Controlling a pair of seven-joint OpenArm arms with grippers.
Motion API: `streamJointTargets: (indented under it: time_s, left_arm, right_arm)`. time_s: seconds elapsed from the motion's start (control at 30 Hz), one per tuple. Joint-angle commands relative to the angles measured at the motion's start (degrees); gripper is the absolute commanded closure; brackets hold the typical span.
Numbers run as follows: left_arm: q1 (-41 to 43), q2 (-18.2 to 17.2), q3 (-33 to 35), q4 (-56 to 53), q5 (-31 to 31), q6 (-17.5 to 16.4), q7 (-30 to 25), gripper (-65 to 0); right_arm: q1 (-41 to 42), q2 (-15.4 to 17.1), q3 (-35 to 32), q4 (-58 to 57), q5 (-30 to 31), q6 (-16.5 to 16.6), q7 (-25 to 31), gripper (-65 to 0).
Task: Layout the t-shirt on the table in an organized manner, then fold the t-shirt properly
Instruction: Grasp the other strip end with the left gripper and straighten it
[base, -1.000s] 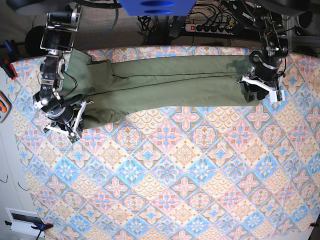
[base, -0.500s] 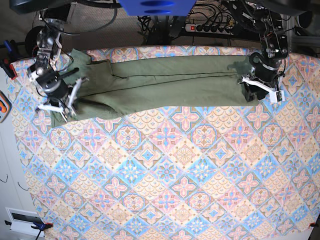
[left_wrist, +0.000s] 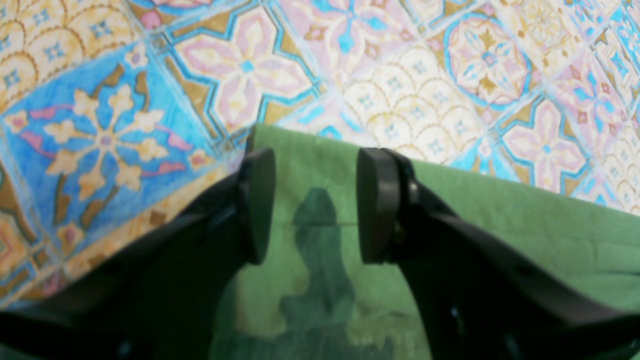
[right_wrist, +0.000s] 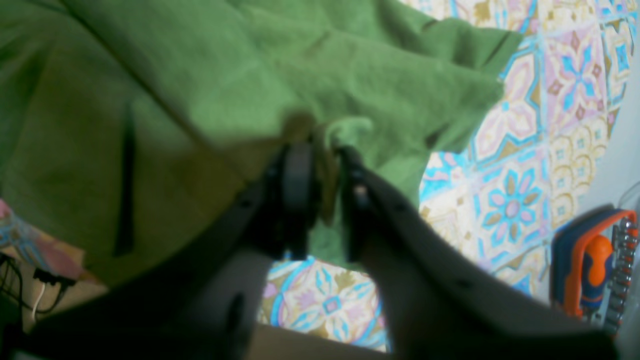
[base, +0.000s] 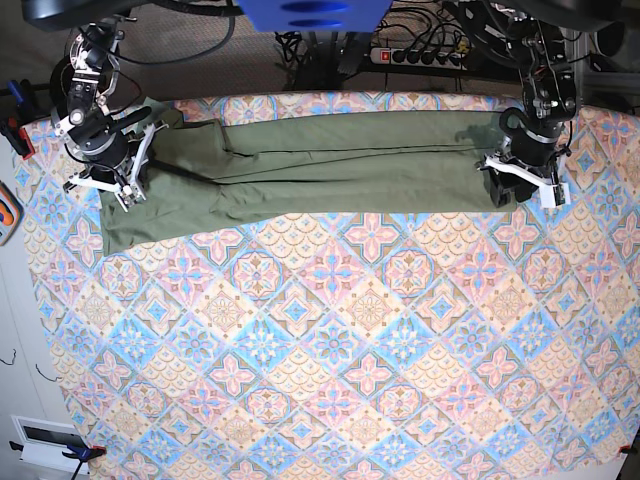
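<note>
The olive-green t-shirt lies as a long folded band across the far part of the patterned table. My right gripper is at the band's left end. In the right wrist view it is shut on a pinch of the t-shirt, held above the table. My left gripper is at the band's right end. In the left wrist view it is open, its fingers straddling the corner of the t-shirt lying flat on the table.
An orange and blue tool lies off the table's left edge and also shows in the right wrist view. A power strip and cables lie behind the far edge. A white box sits at the lower left.
My right gripper has moved toward the far left corner with the shirt's left end, which now spreads out below it. My left gripper has stayed at the right end.
</note>
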Motion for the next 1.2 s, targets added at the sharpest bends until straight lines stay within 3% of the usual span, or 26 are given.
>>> streamJointTargets:
  time_s: [0.0,0.1,0.27,0.6,0.8,0.9,1.07,1.17]
  left_arm:
    - [-0.15,-0.66,-0.33,0.86,-0.49,-0.24,-1.21,-26.7]
    - [-0.15,-0.75,-0.33,0.86,-0.49,-0.24,-1.21,-27.4]
    - [-0.06,-4.09,-0.42,0.95,-1.10,-0.24,0.02,-27.5]
    - [-0.15,-17.36,-2.26,-3.44,-22.03,-0.24,13.47,-27.6]
    - [-0.15,-23.95,-2.70,-9.86,-30.11,-0.33,19.01,-27.6]
    - [-1.47,-24.75,-2.70,-10.92,-31.43,-0.33,20.94,-29.7]
    - [-4.10,-24.39,-2.61,-10.92,-31.79,-0.33,26.66,-44.9]
    - [-5.16,-22.81,-2.53,-10.92,-31.70,-0.42,28.33,-45.7]
  right_arm:
    - [0.40,0.75,0.58,1.11,0.46,-0.27,0.23,-16.4]
    - [0.84,0.75,0.67,1.28,0.46,-0.27,0.05,-23.1]
    - [0.84,0.66,3.31,1.28,0.46,-0.27,0.23,-23.7]
    - [2.78,0.66,7.79,1.28,0.46,-0.27,0.40,-24.1]
    - [2.87,0.66,7.27,1.28,0.46,-0.27,0.49,-24.1]
    - [3.31,0.58,7.27,1.28,0.46,-0.27,0.49,-24.1]
    - [3.92,0.58,7.18,1.28,0.46,-0.27,0.49,-24.1]
    - [3.92,0.58,7.18,1.28,0.46,-0.27,0.49,-24.0]
